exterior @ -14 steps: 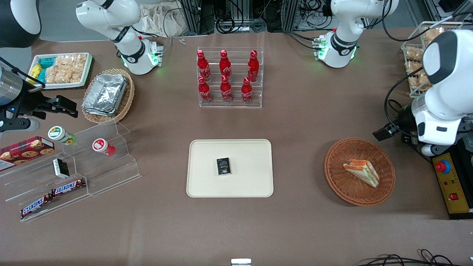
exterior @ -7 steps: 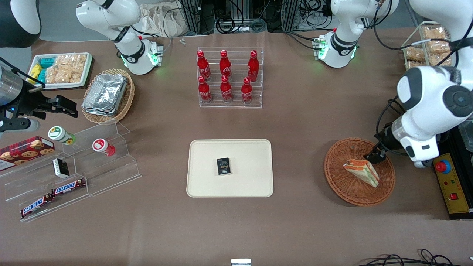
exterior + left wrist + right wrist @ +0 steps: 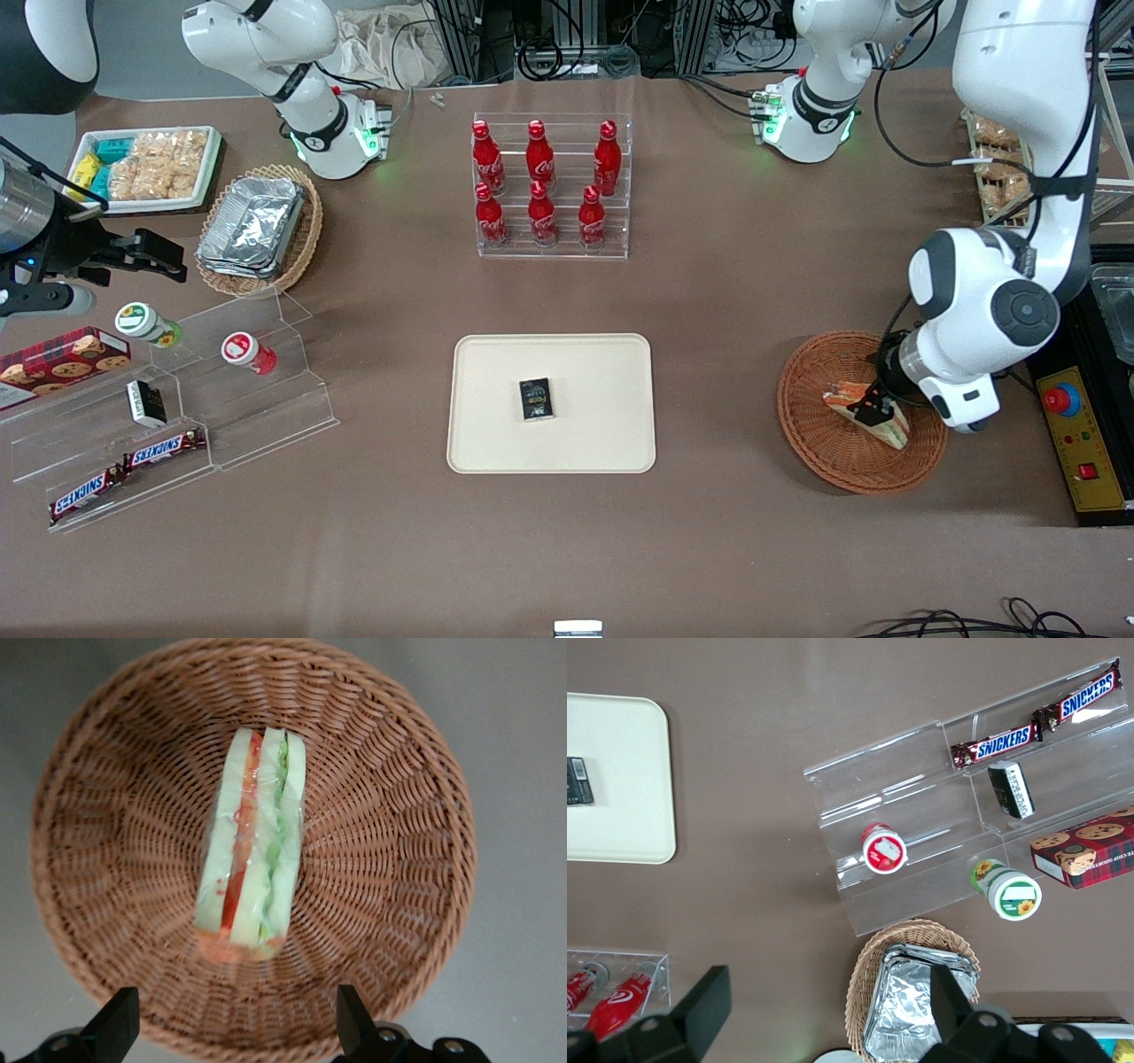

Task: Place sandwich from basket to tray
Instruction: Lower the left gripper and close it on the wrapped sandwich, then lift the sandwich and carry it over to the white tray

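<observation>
Sandwich (image 3: 252, 846) lying on edge near centre of basket (image 3: 811, 434), layers up, so both bread faces exposed for a side pinch. Gripper (image 3: 873, 409) still coming down well above it, fingers (image 3: 115, 1023) spread wide, not yet straddling the wedge, nothing held. Tray (image 3: 602, 443) at basket's 9 o'clock in front view, well apart, small dark packet (image 3: 536, 398) already on it. Wrist view shows finger spread and alignment; front view hides those under the arm, shows tray instead.
</observation>
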You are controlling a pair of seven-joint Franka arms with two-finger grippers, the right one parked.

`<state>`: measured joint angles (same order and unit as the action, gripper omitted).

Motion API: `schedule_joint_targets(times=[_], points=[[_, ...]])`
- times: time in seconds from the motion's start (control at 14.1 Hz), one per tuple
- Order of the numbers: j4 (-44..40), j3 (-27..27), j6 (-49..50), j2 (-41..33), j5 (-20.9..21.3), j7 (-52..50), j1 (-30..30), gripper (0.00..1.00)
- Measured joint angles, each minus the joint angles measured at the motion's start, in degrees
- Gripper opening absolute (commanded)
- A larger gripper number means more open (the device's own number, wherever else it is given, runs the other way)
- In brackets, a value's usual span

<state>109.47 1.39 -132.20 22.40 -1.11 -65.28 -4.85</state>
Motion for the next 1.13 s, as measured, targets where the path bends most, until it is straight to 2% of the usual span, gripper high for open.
schedule_joint_targets(times=[0.21, 0.35, 0.42, 0.49, 0.64, 1.13], points=[[-0.1, 0.03, -1.58, 2.63, 3.03, 0.0, 0.0, 1.0], [-0.14, 0.08, -3.11, 3.91, 3.49, 0.0, 0.01, 0.98], [-0.28, 0.19, -3.7, 4.41, 3.51, 0.0, 0.07, 0.84], [-0.48, 0.28, -3.95, 4.78, 3.58, 0.0, 0.29, 0.63], [-0.7, 0.43, -4.14, 5.47, 3.79, 0.0, 0.84, 0.0], [-2.68, 1.92, -3.74, 4.08, 4.16, 1.25, 1.18, 0.0]])
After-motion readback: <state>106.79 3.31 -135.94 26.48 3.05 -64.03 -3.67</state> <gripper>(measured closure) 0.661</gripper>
